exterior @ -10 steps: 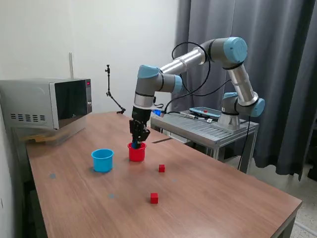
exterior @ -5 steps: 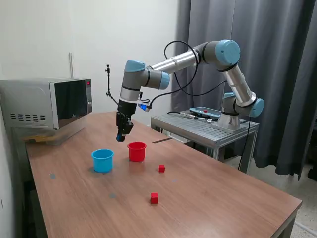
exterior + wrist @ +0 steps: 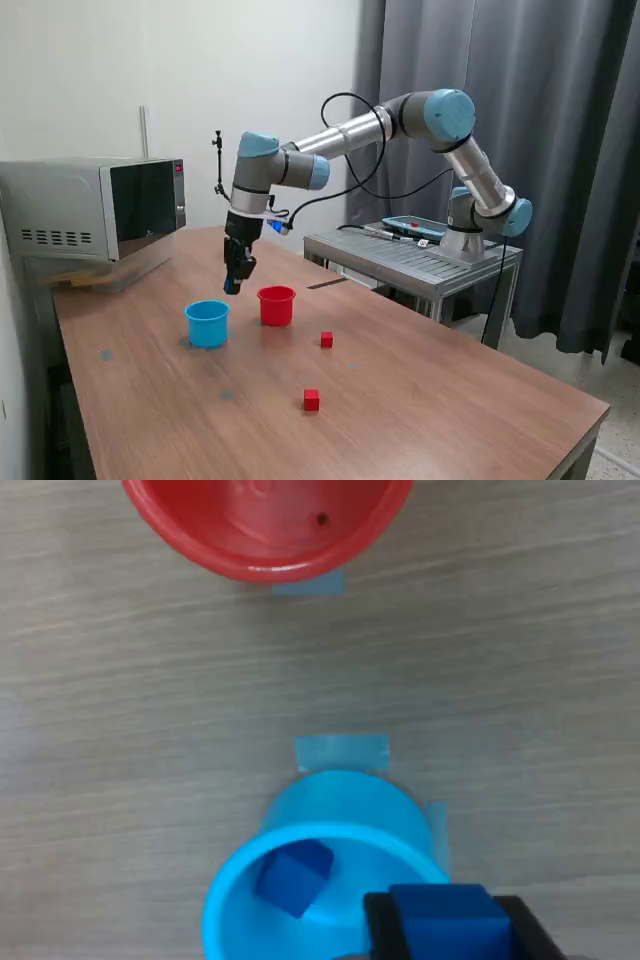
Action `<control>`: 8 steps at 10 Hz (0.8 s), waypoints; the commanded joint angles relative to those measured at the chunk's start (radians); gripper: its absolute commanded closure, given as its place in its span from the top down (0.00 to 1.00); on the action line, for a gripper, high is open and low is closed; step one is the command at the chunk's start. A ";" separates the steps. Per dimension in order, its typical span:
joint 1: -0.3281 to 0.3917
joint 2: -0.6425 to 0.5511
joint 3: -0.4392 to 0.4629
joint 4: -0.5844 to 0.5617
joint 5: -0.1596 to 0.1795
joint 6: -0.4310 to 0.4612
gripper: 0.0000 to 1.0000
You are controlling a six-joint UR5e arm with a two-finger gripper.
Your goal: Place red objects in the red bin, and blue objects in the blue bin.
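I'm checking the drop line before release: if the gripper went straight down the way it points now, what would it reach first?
Probably the light blue plastic cup: the gripper, shut on a dark blue cube, hangs over its rim, where another blue cube already lies. Exact alignment is unclear.

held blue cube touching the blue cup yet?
Apart. In the exterior view the tool holding the blue cube hangs above the blue cup, with bare table showing between them.
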 commanded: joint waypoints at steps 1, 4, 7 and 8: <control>-0.005 0.026 -0.032 0.001 -0.002 0.000 0.00; -0.006 0.091 -0.107 0.003 -0.005 0.000 0.00; -0.014 0.109 -0.118 0.003 -0.048 0.007 0.00; -0.021 0.109 -0.120 0.003 -0.048 0.010 0.00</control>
